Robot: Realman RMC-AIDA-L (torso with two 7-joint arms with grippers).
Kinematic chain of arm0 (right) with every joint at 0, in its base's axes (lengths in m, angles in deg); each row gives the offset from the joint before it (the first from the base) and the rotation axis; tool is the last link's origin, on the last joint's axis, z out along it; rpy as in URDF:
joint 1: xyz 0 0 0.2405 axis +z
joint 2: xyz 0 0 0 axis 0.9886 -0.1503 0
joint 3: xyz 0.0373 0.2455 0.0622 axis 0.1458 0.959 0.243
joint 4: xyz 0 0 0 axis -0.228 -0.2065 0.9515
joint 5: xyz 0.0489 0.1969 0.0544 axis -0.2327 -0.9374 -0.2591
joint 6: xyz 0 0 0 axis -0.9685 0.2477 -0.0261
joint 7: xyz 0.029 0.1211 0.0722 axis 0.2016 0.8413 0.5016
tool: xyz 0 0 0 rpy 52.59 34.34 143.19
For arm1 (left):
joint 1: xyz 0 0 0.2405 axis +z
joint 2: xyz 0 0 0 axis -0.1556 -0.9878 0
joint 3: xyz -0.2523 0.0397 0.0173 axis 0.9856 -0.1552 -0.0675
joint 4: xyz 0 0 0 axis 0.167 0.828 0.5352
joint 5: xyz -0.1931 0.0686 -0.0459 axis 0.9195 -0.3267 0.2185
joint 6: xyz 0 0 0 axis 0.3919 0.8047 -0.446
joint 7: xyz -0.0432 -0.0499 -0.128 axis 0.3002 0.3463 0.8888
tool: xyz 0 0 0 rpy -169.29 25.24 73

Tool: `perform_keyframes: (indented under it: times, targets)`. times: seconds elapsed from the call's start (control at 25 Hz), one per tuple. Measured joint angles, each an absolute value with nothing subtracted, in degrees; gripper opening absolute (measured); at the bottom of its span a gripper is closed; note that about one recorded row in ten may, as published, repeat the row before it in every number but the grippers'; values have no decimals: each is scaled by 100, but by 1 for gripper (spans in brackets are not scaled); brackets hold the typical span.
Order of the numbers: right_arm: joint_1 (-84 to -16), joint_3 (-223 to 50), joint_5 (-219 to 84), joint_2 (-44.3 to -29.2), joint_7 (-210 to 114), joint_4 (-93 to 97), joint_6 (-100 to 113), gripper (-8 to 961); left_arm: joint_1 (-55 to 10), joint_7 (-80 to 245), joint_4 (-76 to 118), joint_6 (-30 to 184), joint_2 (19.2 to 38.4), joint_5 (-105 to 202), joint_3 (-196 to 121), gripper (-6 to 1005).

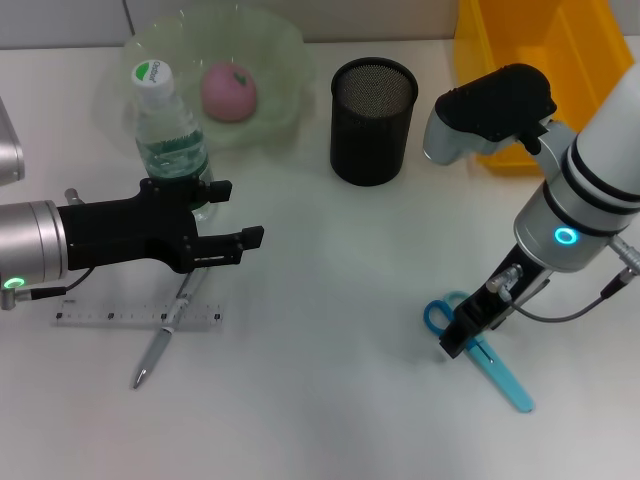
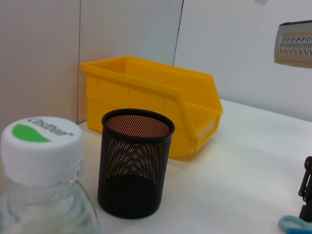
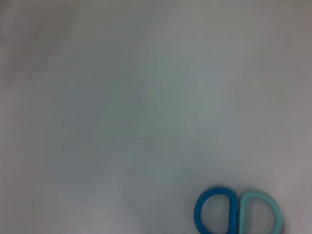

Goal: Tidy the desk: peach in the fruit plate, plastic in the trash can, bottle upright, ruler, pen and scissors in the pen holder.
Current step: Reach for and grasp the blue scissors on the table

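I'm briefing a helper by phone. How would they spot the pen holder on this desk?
Start at the yellow bin at the desk's far right corner. Just to its left, before the green fruit plate holding the peach, stands the pen holder. It is the only black mesh cup, round, upright and open-topped.

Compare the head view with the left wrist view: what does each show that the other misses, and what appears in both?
Only the head view shows the peach in the fruit plate, the ruler, the pen and the right gripper down at the scissors. Only the left wrist view shows more than a strip of the wall behind the desk. Both show the upright water bottle, the black mesh pen holder and the yellow bin.
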State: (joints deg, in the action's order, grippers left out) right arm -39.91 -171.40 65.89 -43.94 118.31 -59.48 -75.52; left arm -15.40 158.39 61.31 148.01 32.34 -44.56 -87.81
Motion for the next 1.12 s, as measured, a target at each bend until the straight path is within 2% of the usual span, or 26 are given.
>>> perform_keyframes:
  times: [0.72,1.12]
  targets:
    - [-3984,-17183,6588,-4394,11833,-6006,-7644,653,-1530,15839,6132,14801,3243,-4457,-8781,775]
    - [-3970,-17248,6590,-4394,11833,-5960,-7653,466,-1530,15839,6132,14801,3243,-4457,-8781,775]
